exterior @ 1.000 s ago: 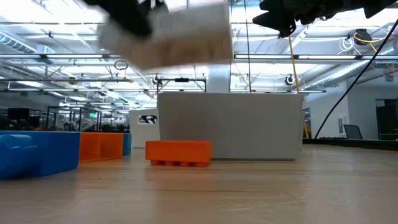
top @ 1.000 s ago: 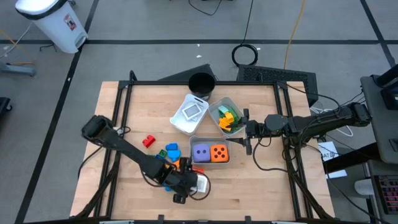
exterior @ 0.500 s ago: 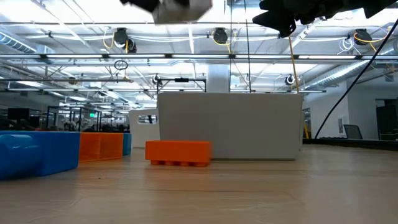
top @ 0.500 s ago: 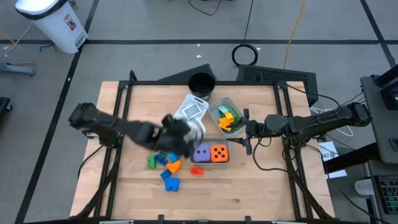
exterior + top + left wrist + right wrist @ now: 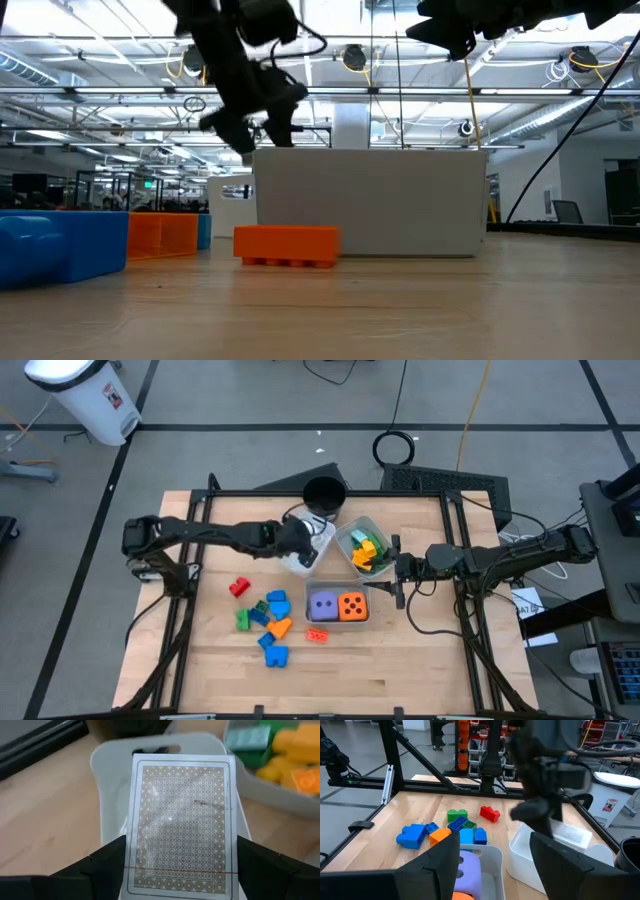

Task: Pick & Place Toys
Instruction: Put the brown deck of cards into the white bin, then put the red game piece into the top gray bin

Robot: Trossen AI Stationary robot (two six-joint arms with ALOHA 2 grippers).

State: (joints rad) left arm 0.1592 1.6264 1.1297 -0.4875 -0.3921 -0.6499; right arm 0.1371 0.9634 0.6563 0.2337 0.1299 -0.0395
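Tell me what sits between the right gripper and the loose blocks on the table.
In the high view, the tray with the purple die and orange die lies between the right gripper and the loose blocks.

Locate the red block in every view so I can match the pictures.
High view: red block lies alone, left of the other loose blocks.
Low view: not visible.
Left wrist view: not in it.
Right wrist view: red block beyond the loose blocks.
Shared landmark: the white tray, seen in the high and both wrist views.
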